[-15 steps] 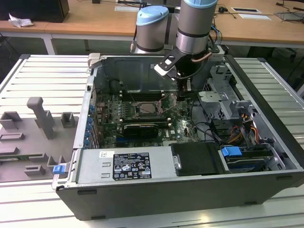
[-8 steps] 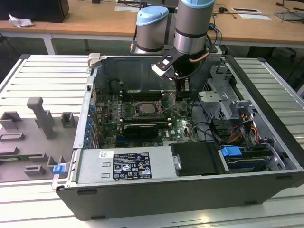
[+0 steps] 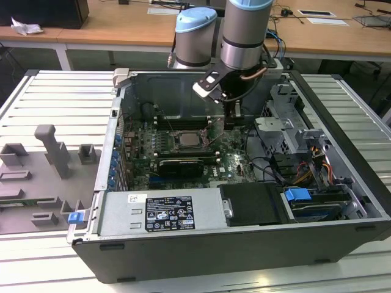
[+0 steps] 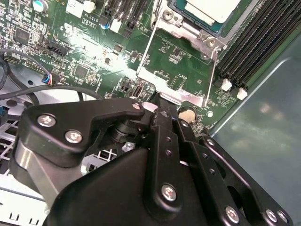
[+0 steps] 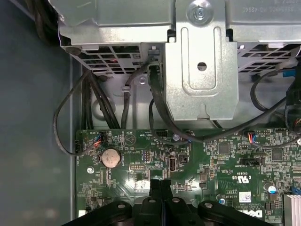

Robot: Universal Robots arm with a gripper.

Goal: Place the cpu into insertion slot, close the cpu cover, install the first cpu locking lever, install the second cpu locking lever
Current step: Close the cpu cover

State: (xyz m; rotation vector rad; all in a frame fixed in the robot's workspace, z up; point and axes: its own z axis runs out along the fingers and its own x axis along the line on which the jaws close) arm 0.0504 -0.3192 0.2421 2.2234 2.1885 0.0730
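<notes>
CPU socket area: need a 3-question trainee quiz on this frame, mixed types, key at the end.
1. True or false: the cpu lies in the insertion slot.
2. In the first wrist view, the fingers of the gripper are: A) spread wide, B) shut together, C) clamped on the cpu.
3. Fill in: in the exterior view, the gripper stands on the cpu's ____ side.
Key: 1 true; 2 B; 3 the exterior view's right.

Arm (image 3: pixel 244 30) stood at 12 o'clock in exterior view, wrist vertical; tool (image 3: pixel 230 119) pointed down, fingers (image 5: pixel 155 189) pressed together.
</notes>
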